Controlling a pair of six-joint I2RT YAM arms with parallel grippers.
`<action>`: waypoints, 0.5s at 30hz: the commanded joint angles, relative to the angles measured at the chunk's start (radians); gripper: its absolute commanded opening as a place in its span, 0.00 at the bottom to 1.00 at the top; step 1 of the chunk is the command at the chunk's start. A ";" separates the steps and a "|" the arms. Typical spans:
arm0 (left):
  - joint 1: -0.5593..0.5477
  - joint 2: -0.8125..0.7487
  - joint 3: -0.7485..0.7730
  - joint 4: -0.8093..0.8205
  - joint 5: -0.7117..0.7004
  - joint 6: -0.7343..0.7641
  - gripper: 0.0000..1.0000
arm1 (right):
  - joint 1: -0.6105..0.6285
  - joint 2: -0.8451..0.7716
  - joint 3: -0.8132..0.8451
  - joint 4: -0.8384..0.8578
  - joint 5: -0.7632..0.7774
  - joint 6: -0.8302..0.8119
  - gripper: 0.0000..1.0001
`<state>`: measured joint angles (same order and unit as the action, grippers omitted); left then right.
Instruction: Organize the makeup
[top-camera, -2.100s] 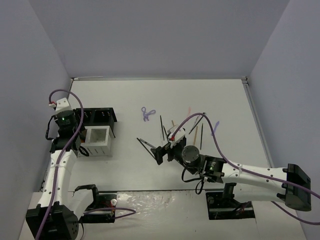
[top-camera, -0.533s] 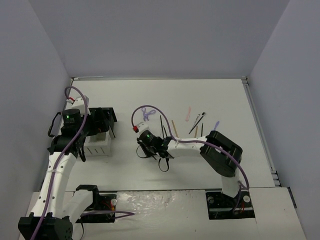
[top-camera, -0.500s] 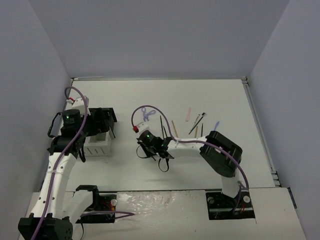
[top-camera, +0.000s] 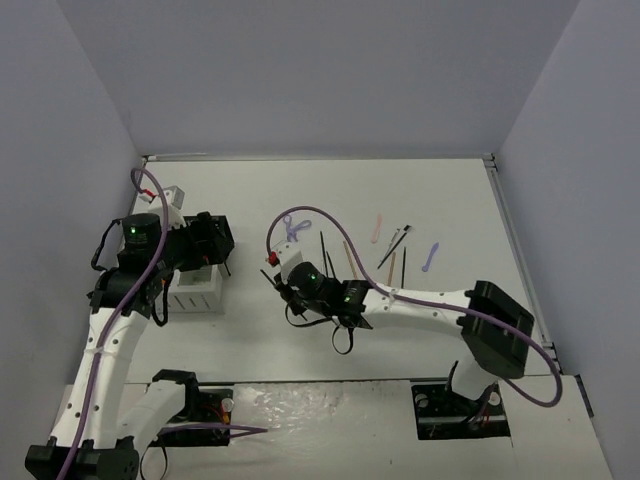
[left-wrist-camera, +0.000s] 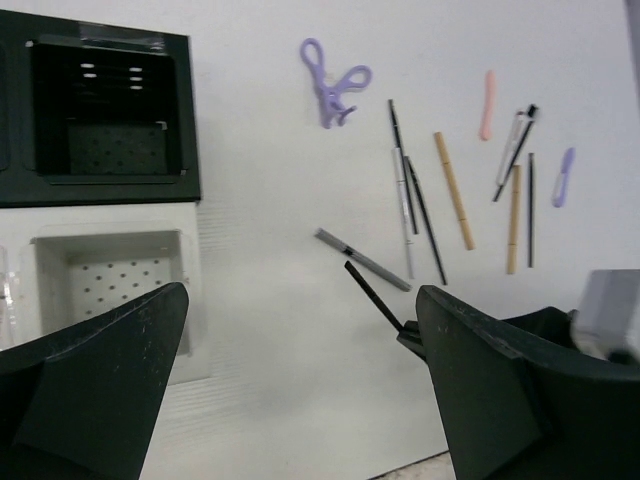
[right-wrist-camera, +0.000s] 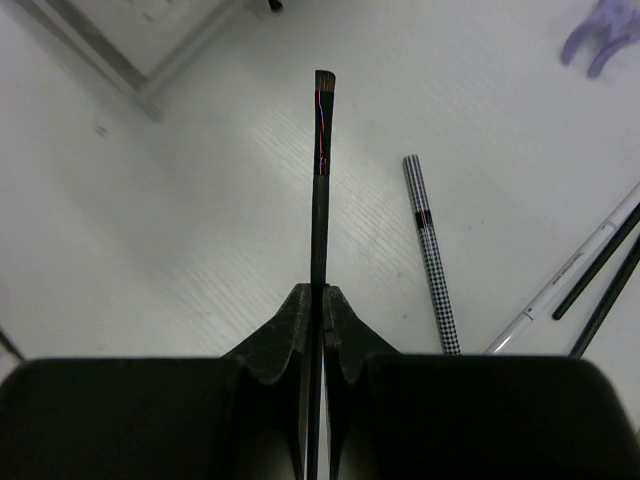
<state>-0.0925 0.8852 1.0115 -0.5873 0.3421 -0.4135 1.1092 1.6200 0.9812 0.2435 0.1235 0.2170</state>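
Observation:
My right gripper (right-wrist-camera: 320, 292) is shut on a thin black brush (right-wrist-camera: 320, 180) that points away from the jaws, its tip some way above the table. In the top view this gripper (top-camera: 287, 293) is left of the loose makeup: a purple scissor-like tool (top-camera: 293, 227), black pencils (top-camera: 323, 250), tan sticks (top-camera: 349, 255), a pink tool (top-camera: 377, 228) and a lilac tool (top-camera: 430, 257). A checkered pencil (right-wrist-camera: 430, 250) lies beside the held brush. My left gripper (left-wrist-camera: 300, 400) is open and empty, hovering over the organizer (top-camera: 195, 285).
The organizer has a black slotted half (left-wrist-camera: 110, 110) and a white half (left-wrist-camera: 110, 280), standing at the table's left. The purple scissor-like tool (left-wrist-camera: 333, 80), tan sticks (left-wrist-camera: 453, 190) and pink tool (left-wrist-camera: 487, 103) lie spread beyond the middle. Grey walls enclose the table.
The right gripper has closed on the black brush and its arm has stretched out, elbow swinging right. The left arm has shifted slightly over the organizer.

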 joint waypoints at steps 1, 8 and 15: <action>-0.064 -0.022 0.086 0.041 0.068 -0.128 0.97 | 0.004 -0.194 -0.033 0.160 -0.012 -0.029 0.00; -0.248 0.010 0.112 0.167 0.020 -0.256 0.97 | 0.008 -0.353 -0.115 0.307 -0.026 -0.055 0.00; -0.426 0.070 0.146 0.221 -0.099 -0.274 0.96 | 0.008 -0.409 -0.152 0.364 -0.027 -0.057 0.00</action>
<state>-0.4430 0.9266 1.0884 -0.4851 0.3193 -0.6441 1.1145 1.2612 0.8319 0.4712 0.1031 0.1750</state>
